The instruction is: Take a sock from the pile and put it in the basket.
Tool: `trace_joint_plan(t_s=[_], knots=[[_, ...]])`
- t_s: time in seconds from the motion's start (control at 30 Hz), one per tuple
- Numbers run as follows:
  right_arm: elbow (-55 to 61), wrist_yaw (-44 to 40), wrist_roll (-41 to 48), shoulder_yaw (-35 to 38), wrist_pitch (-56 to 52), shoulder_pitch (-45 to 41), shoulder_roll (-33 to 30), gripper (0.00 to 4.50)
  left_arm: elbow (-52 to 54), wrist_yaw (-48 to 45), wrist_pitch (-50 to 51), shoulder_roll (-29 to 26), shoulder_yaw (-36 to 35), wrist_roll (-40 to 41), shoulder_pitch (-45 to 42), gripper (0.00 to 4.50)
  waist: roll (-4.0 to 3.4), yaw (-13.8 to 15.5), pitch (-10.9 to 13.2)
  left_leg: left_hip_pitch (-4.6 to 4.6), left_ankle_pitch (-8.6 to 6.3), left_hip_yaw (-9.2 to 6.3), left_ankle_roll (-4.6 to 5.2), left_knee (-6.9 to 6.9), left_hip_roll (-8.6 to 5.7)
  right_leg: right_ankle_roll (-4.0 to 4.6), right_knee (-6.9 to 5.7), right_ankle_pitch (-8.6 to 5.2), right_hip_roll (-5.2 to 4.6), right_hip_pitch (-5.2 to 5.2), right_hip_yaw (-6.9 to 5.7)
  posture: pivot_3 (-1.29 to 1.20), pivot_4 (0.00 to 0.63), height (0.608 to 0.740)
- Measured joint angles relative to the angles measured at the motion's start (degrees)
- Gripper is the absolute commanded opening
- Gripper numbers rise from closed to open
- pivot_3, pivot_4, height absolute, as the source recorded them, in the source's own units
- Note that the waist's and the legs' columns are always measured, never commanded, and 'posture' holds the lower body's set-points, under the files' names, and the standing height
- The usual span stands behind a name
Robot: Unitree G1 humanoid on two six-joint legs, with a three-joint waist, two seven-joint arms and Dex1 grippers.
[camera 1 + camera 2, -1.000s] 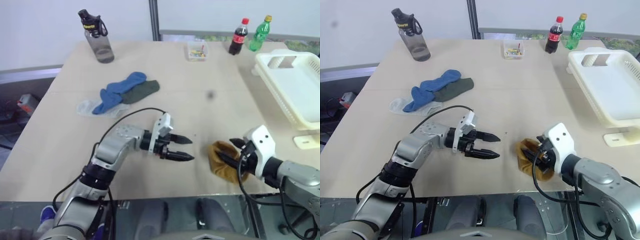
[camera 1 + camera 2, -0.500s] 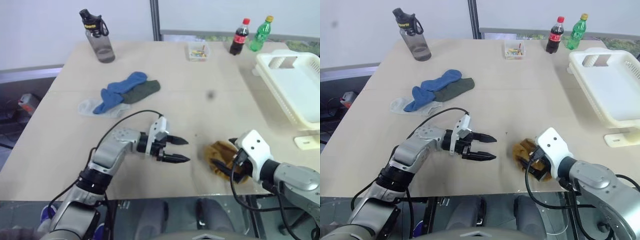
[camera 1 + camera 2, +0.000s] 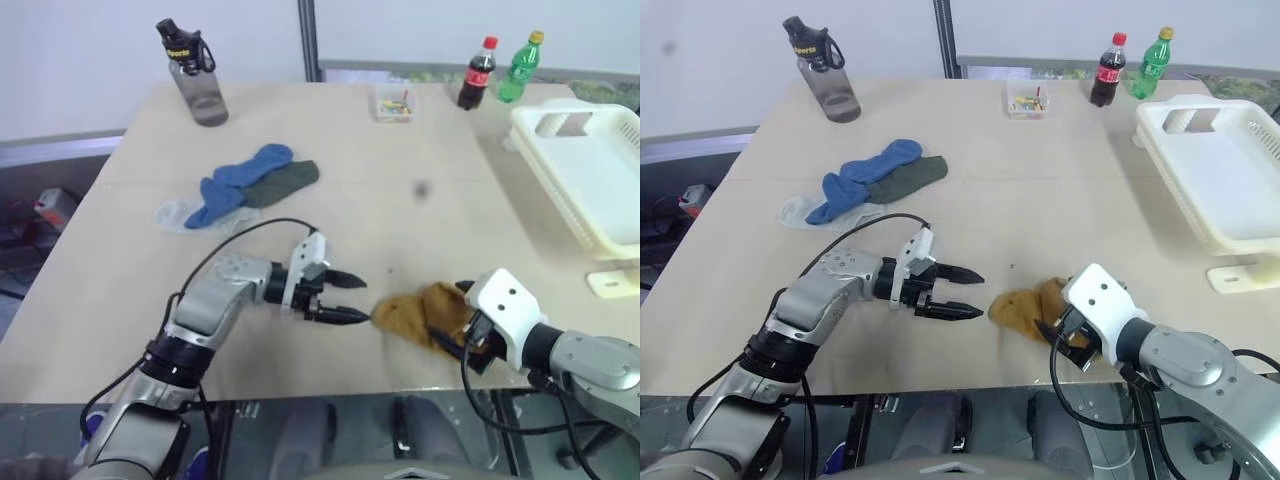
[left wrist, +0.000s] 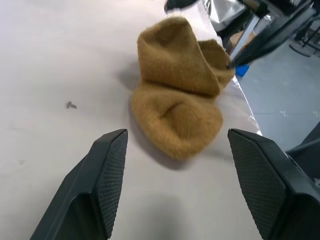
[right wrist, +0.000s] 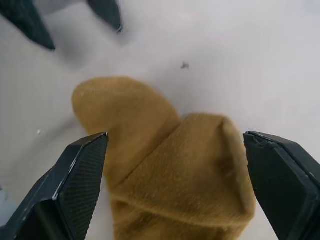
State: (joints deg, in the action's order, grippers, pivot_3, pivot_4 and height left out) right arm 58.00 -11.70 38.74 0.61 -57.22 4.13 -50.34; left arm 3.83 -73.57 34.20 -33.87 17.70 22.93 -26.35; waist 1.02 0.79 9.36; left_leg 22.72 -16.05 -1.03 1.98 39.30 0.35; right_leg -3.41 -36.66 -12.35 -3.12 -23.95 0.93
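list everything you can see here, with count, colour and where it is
table: 1, pale wood, under everything
pile: 1 heap, blue, dark green and whitish socks, left-centre
mustard sock: 1, mustard-yellow, near edge, between the grippers
basket: 1, cream-white, right edge
water bottle: 1, grey with black cap, far left
small clear box: 1, colourful bits inside, far centre
cola bottle: 1, dark, red cap, far right
green bottle: 1, yellow cap, beside cola
left gripper: black fingers, open, beside the sock
right gripper: black fingers, open, astride the sock
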Motion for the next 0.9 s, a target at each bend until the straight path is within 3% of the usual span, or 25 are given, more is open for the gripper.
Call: trace_joint_plan(t_s=[0.13, 0.3, 0.4, 0.53, 0.7, 0.8, 0.9], knots=[[0.01, -0.2, -1.31, 0.2, 2.02, 1.98, -1.46, 4.47, 0.23, 0.3, 8.9, -0.65, 4.57, -0.04, -1.9, 3.42, 0.01, -0.04, 0.0, 0.01, 0.0, 0.01, 0.0, 0.01, -0.03, -0.02, 0.01, -0.01, 0.0, 0.0, 0.0, 0.0, 0.15, 0.74], [0.05, -1.73, -2.31, 2.79, 7.56, 9.11, -6.82, 4.47, 0.25, 2.22, 16.15, 0.19, 4.99, 0.84, -5.06, 3.42, 0.01, -0.06, -0.01, -0.02, 0.0, -0.01, 0.0, 0.01, -0.01, -0.05, 0.0, -0.03, 0.01, 0.01, -0.01, 0.0, 0.15, 0.74], [0.14, -0.88, -1.04, 6.2, 11.08, 15.3, -6.39, 3.77, 0.22, 4.27, 20.76, 1.77, 4.03, 2.6, -6.26, 3.42, 0.03, -0.05, 0.0, 0.0, 0.0, 0.0, 0.0, 0.03, -0.01, -0.12, -0.01, -0.07, 0.01, 0.01, 0.0, 0.0, 0.15, 0.74], [0.32, 0.52, -1.26, 10.98, 12.53, 21.49, -4.96, 2.43, 0.22, 5.89, 22.97, 1.88, 2.87, 3.74, -6.73, 3.42, 0.02, -0.18, 0.0, -0.05, 0.0, 0.05, 0.0, 0.03, 0.01, -0.1, -0.03, -0.05, 0.02, 0.01, 0.06, 0.0, 0.15, 0.74], [-1.9, -0.02, -12.69, 6.34, 14.18, 22.81, -5.2, 0.07, 0.19, 6.49, 23.8, 1.53, 2.73, 4.32, -6.73, 3.42, 0.03, -0.22, 0.0, -0.09, 0.0, 0.09, -0.01, 0.04, 0.0, -0.06, -0.04, -0.12, 0.05, 0.01, 0.07, 0.0, 0.15, 0.74], [-6.96, -1.71, -19.75, -0.79, 17.85, 18.22, -4.98, 0.07, -0.01, 6.43, 23.47, 1.3, 2.74, 4.3, -6.75, 3.42, 0.02, -0.31, 0.0, -0.11, 0.0, 0.18, -0.01, 0.05, 0.0, 0.1, -0.05, -0.2, 0.05, 0.0, 0.13, 0.0, 0.15, 0.74], [-9.08, -3.47, -21.99, -3.13, 20.48, 14.43, -1.92, 0.07, -0.04, 6.42, 23.07, 1.01, 2.74, 4.3, -6.73, 3.42, 0.04, -0.17, 0.02, -0.07, 0.0, 0.19, -0.01, 0.04, 0.01, 0.18, -0.06, -0.13, 0.08, -0.02, 0.09, 0.0, 0.15, 0.74]])
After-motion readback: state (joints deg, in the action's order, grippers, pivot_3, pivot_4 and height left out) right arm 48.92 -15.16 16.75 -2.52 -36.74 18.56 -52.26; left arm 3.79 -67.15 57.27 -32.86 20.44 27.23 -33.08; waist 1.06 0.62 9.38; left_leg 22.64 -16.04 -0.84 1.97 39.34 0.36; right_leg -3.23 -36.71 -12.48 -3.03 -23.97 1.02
